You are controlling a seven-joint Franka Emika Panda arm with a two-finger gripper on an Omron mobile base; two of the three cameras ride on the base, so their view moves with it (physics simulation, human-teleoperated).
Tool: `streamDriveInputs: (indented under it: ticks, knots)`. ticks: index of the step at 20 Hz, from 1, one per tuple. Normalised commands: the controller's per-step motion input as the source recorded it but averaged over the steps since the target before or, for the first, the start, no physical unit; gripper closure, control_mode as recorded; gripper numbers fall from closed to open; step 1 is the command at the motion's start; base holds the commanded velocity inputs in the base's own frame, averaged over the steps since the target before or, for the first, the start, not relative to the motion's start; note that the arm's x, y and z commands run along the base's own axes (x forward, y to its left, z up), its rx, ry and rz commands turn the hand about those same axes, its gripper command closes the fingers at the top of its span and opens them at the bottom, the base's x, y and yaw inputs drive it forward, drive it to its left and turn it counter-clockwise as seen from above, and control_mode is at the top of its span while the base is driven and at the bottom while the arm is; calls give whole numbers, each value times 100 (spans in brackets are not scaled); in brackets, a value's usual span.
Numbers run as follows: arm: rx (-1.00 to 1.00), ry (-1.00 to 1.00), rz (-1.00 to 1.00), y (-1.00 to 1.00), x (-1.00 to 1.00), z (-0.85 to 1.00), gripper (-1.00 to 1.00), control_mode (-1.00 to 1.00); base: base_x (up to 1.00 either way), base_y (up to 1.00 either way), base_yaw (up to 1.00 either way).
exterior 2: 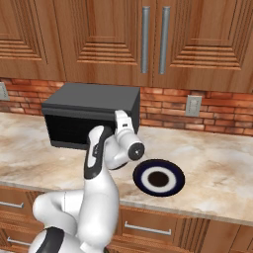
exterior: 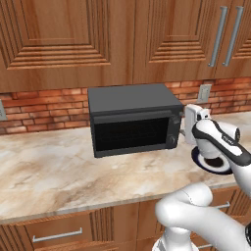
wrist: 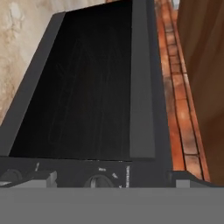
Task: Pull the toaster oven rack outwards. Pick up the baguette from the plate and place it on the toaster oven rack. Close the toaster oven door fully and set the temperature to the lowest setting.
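As seen from the left base camera, the toaster oven sits on the counter against the brick wall, its door shut; the claw hovers just beside its right-hand control strip.

Right base camera: plate lies near the arm's wrist.

Hand camera: door glass fills the frame, knobs close below; claw spread wide, holding nothing.
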Motion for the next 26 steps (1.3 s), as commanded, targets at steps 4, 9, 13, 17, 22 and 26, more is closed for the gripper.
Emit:
streamDriveInputs:
  ticks: [4,9,13,17,22,26]
  knots:
    - [0,-4,-2,0,0,-15,-100,-100,0,0,0]
    - [0,-2,-1,0,5,-7,-100,-100,0,0,0]
    - [0,0,0,-1,5,-1,-100,-100,0,0,0]
    - [0,0,-1,-3,7,0,-100,-100,0,0,0]
    - [0,0,-1,-10,7,-1,-100,-100,0,0,0]
    - [0,0,-2,-3,11,-7,-100,-100,0,0,0]
